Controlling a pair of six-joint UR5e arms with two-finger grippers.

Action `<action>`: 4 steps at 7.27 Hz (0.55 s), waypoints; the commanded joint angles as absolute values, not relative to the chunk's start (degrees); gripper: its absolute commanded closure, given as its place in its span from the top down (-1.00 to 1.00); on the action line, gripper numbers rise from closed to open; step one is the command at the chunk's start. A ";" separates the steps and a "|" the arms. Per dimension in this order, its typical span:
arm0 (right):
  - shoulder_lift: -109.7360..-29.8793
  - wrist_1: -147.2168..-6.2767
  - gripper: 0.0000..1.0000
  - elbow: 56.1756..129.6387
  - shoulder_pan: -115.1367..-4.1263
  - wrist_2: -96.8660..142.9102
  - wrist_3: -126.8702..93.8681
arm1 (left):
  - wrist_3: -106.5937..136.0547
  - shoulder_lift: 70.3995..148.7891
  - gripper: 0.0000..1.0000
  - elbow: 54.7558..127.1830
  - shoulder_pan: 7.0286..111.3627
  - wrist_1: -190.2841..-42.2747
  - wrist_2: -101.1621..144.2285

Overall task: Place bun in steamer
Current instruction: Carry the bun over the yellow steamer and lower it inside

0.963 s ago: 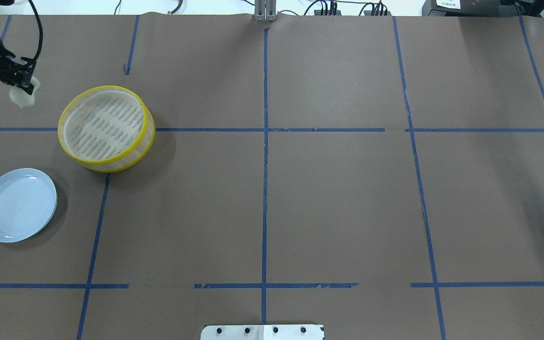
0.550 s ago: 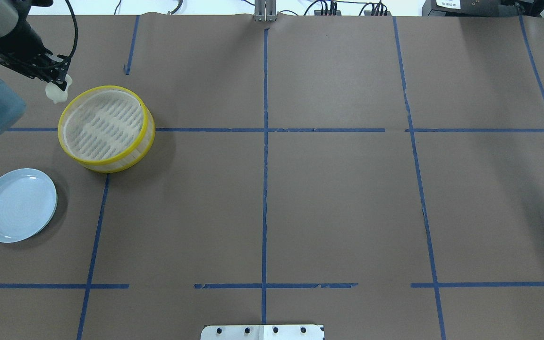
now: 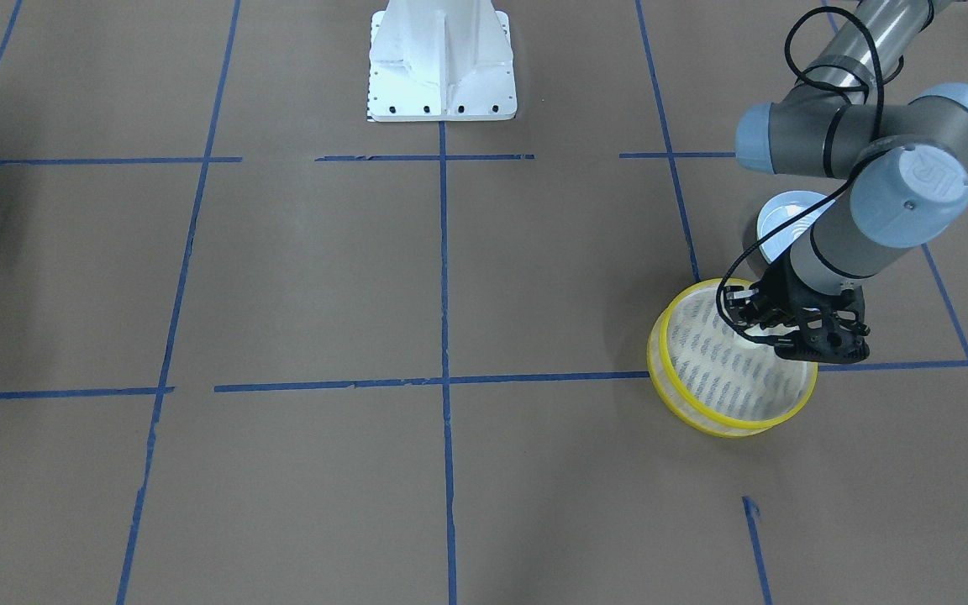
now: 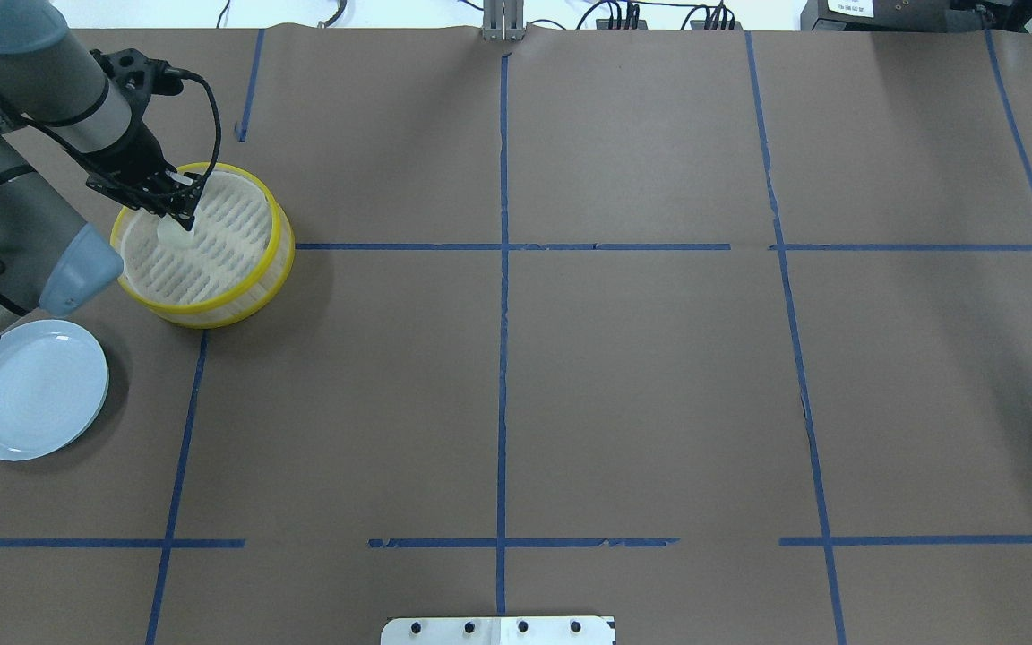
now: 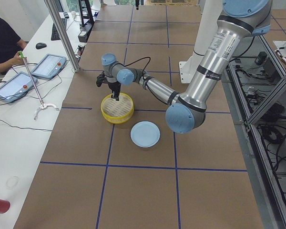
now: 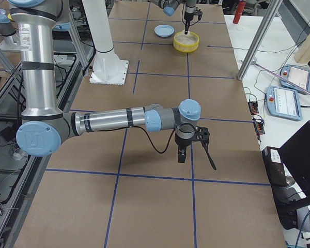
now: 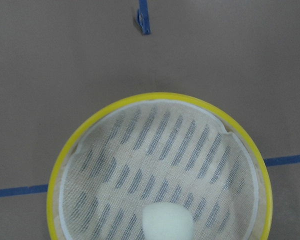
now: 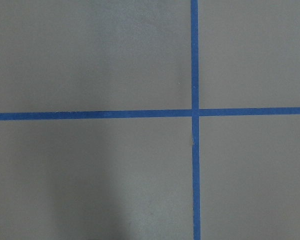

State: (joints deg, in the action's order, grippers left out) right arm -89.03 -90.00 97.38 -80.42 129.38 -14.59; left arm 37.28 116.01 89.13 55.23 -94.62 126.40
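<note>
The yellow-rimmed steamer stands at the table's far left; it also shows in the front view and fills the left wrist view. My left gripper hangs over the steamer's left inner part, shut on the cream-white bun. The bun sits low in the wrist view, above the slotted floor. I cannot tell if it touches the floor. My right gripper shows only in the right side view, over bare table, and is open.
A pale blue plate with nothing on it lies on the table near the steamer, on the robot's side of it. Blue tape lines cross the brown table cover. The robot's white base stands at the middle of the near edge.
My left gripper has carried the bun rightward from beyond the steamer's left side to over its inside. The steamer and plate have not moved.
</note>
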 commanded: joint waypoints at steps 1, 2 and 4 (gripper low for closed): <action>-89.03 -90.00 1.00 97.38 -80.42 129.37 -14.59 | 39.72 115.67 -0.53 85.35 53.53 -101.06 126.30; -89.03 -90.00 1.00 97.38 -80.42 129.37 -14.59 | 39.73 115.58 -0.52 85.17 53.53 -101.16 126.30; -89.03 -90.00 1.00 97.38 -80.42 129.37 -14.59 | 39.73 115.66 -0.14 84.73 53.44 -101.34 126.21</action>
